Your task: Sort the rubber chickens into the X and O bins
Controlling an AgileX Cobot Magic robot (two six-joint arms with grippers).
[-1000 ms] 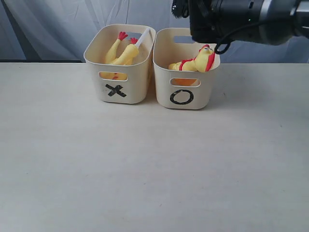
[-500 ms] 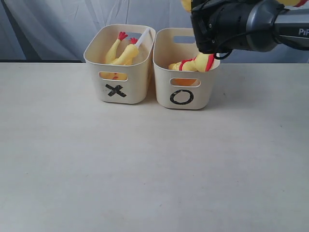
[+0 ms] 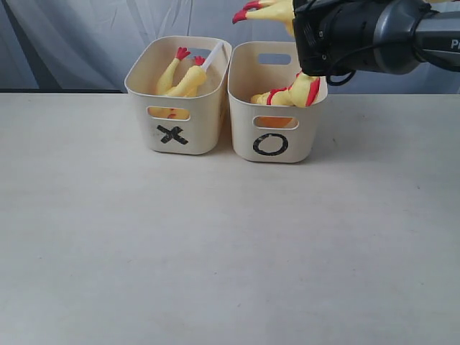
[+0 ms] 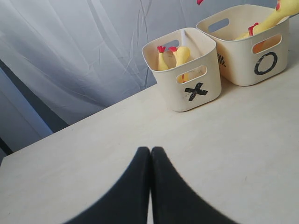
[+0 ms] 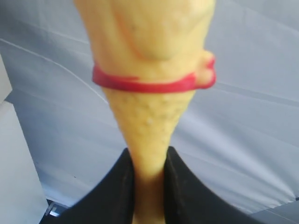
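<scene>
A yellow rubber chicken [image 5: 147, 70] with a red band hangs in my right gripper [image 5: 148, 163], whose black fingers are shut on its narrow end. In the exterior view this chicken [image 3: 264, 10] sticks out leftward from the right arm [image 3: 359, 32], high above the O bin [image 3: 305, 129]. Another chicken [image 3: 291, 93] lies in the O bin. Chickens [image 3: 185, 80] stand in the X bin [image 3: 208, 118], red feet up. My left gripper [image 4: 150, 151] is shut and empty over bare table, facing the X bin [image 4: 168, 88] and the O bin [image 4: 243, 65].
The two bins stand side by side at the back of the pale table [image 3: 215, 251]. A grey-blue cloth backdrop [image 3: 72, 36] hangs behind them. A white strip [image 3: 213, 55] leans inside the X bin.
The right arm has shifted above the O bin, and the held chicken's red feet have swung into view to the left at the top. The left gripper has stayed still.
</scene>
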